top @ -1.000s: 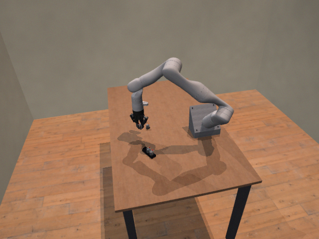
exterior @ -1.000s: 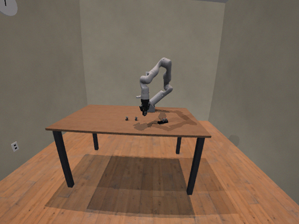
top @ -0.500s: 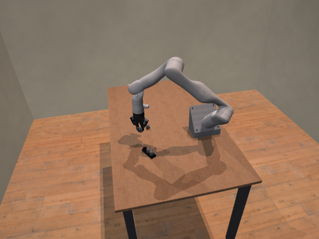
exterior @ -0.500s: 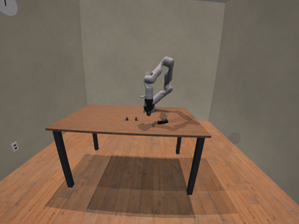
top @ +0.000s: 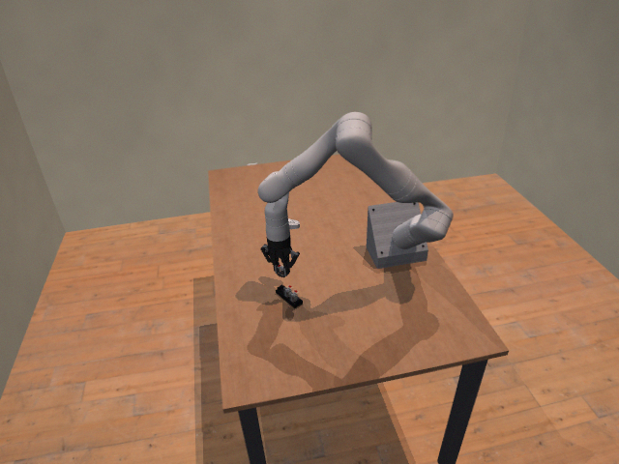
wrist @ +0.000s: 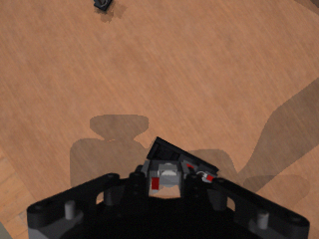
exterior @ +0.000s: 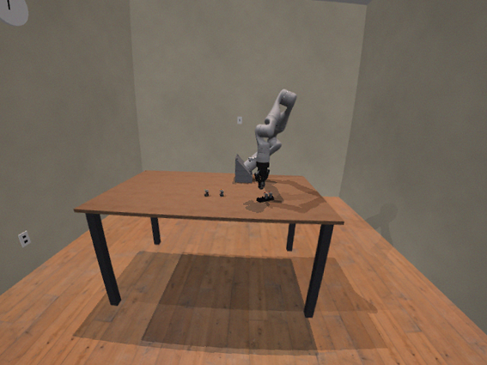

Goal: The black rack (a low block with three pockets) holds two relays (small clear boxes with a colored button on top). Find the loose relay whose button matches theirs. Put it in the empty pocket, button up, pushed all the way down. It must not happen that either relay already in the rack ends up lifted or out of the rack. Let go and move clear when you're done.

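The black rack (top: pixel 281 292) lies on the wooden table and holds two clear relays with red buttons. It also shows in the exterior view (exterior: pixel 265 197) and in the wrist view (wrist: pixel 185 160), just beyond the fingers. My gripper (top: pixel 281 270) hangs a little above the rack's near-left end, shut on a clear relay with a red button (wrist: pixel 167 177). In the exterior view my gripper (exterior: pixel 261 182) is above the rack. In the wrist view my gripper (wrist: pixel 164 170) holds the relay over the rack's end.
Two loose relays (exterior: pixel 206 193) (exterior: pixel 221 192) stand on the table to the left of the rack. One dark relay (wrist: pixel 103 4) shows at the wrist view's top edge. The grey arm base (top: pixel 395 234) stands at the table's right side.
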`<state>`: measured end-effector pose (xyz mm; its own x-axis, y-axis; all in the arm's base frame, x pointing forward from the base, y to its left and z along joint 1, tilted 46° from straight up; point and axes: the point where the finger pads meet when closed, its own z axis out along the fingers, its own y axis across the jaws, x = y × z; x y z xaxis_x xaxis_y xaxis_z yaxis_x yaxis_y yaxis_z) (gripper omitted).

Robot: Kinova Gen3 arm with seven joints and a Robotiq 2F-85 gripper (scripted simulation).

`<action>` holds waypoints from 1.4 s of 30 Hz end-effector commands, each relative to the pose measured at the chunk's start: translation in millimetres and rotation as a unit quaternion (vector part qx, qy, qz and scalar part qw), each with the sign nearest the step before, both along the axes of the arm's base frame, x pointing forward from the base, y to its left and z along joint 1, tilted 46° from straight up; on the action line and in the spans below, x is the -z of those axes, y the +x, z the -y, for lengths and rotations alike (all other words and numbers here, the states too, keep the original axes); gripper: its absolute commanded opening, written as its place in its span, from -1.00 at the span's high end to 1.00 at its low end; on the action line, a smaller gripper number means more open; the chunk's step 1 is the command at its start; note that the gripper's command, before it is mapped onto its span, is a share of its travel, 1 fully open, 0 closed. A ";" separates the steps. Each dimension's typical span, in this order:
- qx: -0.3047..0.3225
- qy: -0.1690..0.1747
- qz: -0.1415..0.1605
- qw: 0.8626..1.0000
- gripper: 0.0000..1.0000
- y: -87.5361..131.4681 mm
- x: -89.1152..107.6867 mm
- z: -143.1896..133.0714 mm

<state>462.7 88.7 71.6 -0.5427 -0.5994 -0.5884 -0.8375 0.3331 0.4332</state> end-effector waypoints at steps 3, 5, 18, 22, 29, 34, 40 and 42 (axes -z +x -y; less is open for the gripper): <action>0.001 -0.004 0.005 1.000 1.00 2.0 -4.0 2.1; 0.001 -0.004 0.005 1.000 1.00 2.0 -4.0 2.1; -0.040 0.000 0.048 0.998 1.00 2.6 -4.4 2.0; -0.061 0.002 0.070 0.996 1.00 2.7 -4.5 1.9; -0.161 0.010 0.176 0.971 1.00 2.7 -4.5 1.9; -0.239 0.017 0.259 0.936 1.00 2.7 -4.5 1.9; -0.293 0.022 0.316 0.902 1.00 2.7 -4.4 1.9; -0.315 0.024 0.339 0.886 1.00 2.7 -4.4 1.9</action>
